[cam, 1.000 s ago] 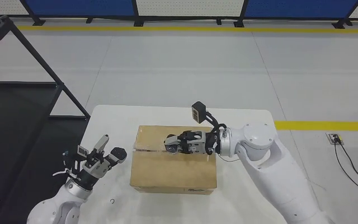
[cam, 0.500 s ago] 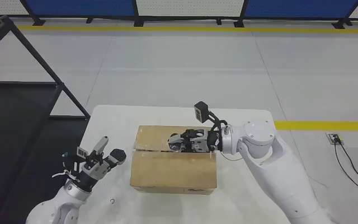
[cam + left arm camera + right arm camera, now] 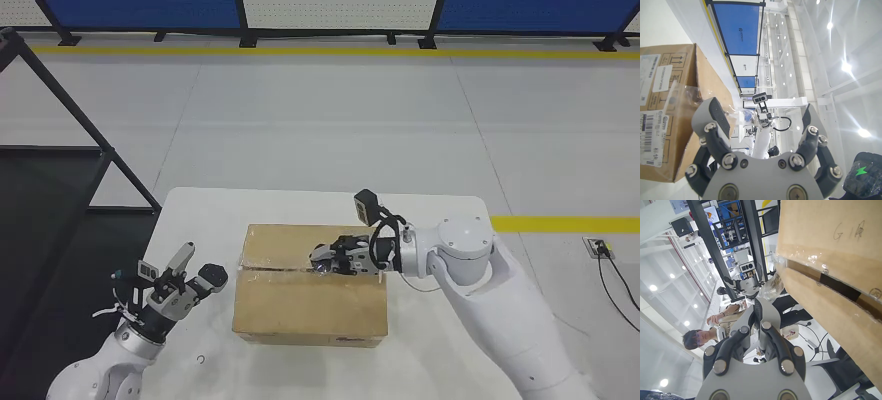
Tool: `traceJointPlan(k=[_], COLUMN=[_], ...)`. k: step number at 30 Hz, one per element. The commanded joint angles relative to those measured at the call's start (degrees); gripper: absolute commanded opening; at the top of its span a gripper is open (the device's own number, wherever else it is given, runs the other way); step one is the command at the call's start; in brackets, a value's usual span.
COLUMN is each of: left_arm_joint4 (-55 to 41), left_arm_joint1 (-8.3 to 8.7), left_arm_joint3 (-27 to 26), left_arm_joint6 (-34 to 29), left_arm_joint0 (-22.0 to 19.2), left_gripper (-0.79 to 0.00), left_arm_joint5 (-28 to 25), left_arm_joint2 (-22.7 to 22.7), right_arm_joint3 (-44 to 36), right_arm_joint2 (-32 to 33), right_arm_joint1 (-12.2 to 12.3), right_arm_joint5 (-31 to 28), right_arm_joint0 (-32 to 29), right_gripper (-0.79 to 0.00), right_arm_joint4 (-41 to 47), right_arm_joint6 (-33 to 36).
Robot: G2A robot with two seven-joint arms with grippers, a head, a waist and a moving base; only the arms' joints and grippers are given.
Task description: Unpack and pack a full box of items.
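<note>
The left gripper (image 3: 198,268) sits near the left side of the table (image 3: 200,215), close to the box (image 3: 310,305) but not touching it. Its jaws are wide apart and empty. The box lies mid-table with its flaps down. A dark gap runs along the top seam (image 3: 840,287), and loose clear tape (image 3: 772,286) hangs at one end. The right gripper (image 3: 322,258) is over the seam with its fingers pressed together; whether they pinch tape cannot be told. The step in hand is probably opening the box. The next move calls for getting under a flap edge at the gap and lifting it.
</note>
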Motion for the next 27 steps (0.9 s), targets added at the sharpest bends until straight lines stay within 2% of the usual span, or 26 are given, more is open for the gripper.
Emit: traceJointPlan(k=[1, 17, 27], left_arm_joint4=[0.8, 3.0, 3.3], left_arm_joint1=[0.03, -0.05, -0.1], left_arm_joint3=[-0.6, -0.3, 1.4], left_arm_joint6=[0.0, 1.3, 1.7], left_arm_joint0=[-0.4, -3.7, -5.4], left_gripper=[0.0, 0.0, 0.0], left_arm_joint5=[0.4, 2.2, 2.6], left_arm_joint2=[0.5, 3.6, 4.7], right_arm_joint3=[0.4, 1.0, -2.4], right_arm_joint2=[0.2, 0.7, 1.5], right_arm_joint1=[0.1, 0.9, 1.5], right_arm_joint5=[0.3, 0.0, -0.5], right_arm_joint0=[0.1, -0.7, -2.4], right_gripper=[-0.785, -0.785, -0.785], right_arm_joint4=[-0.3, 0.0, 0.5], right_arm_joint6=[-0.4, -0.6, -1.4])
